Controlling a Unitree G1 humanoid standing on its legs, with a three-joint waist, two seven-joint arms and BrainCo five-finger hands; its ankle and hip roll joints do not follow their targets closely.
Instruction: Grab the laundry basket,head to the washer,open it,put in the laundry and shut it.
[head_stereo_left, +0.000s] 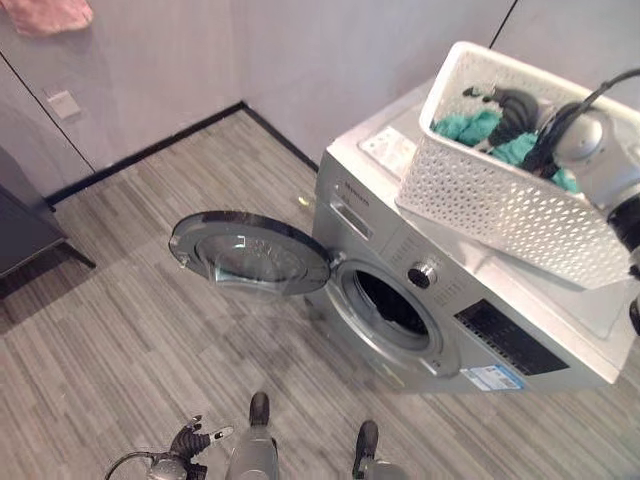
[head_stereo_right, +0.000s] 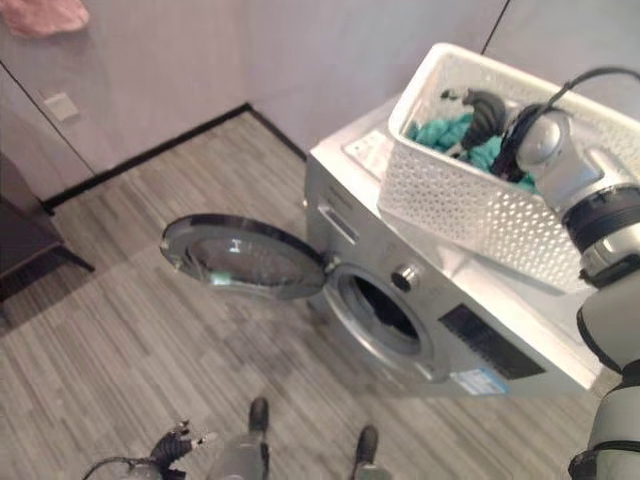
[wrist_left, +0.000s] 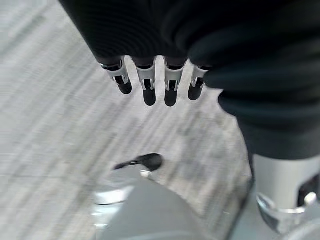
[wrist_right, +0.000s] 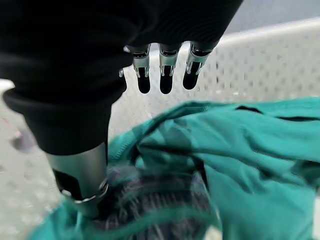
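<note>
Laundry basket (head_stereo_left: 505, 195): white, perforated, sitting tilted on top of the washer (head_stereo_left: 470, 320), its near edge reaching toward the washer's front edge.
Laundry (wrist_right: 240, 150): I see teal cloth bunched inside the basket, with a darker striped piece under it in the right wrist view.
Washer: silver front-loader standing by the grey wall (head_stereo_left: 330, 60); the drum opening (head_stereo_left: 392, 303) is dark and uncovered.
Washer door (head_stereo_left: 250, 253): swung wide open, out to the left of the washer over the floor (head_stereo_left: 150, 330).
Right hand (head_stereo_right: 480, 118): reaching down into the basket on top of the washer. In its wrist view my fingers (wrist_right: 165, 70) hang fairly straight just above the teal cloth, and the thumb reaches down to the striped piece; nothing looks gripped, so I read them as released.
Left hand (head_stereo_left: 195, 440): hanging low, in front of the washer and well apart from it, over the floor; fingers (wrist_left: 148, 82) relaxed and holding nothing.
Pink cloth (head_stereo_left: 45, 14): up on the wall, far left of the washer.
</note>
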